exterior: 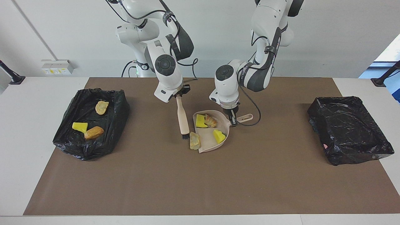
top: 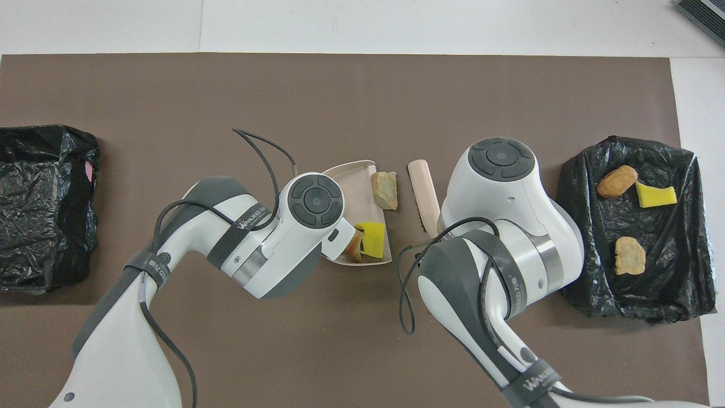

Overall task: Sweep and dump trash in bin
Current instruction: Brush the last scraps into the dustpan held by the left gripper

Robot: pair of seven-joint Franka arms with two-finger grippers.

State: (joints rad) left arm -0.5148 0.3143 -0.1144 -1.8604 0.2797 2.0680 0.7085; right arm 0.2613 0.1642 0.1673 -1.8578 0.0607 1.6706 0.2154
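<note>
Clearly your risk is the tan chunk (exterior: 194,140) at the dustpan (exterior: 215,143) mouth edge: the right gripper (exterior: 180,94), clamped on the brush (exterior: 182,117), may flick it aside, or the left gripper (exterior: 232,119), pinching the pan handle, may spill the yellow wedges (exterior: 218,136).

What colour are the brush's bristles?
Black, on the brush with its beige handle; clearest in the facing view.

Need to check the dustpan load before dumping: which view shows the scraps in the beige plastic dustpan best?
The facing view: the beige plastic dustpan lies fully open, with three scraps inside. In the overhead view the left gripper's arm hides much of it.
</note>
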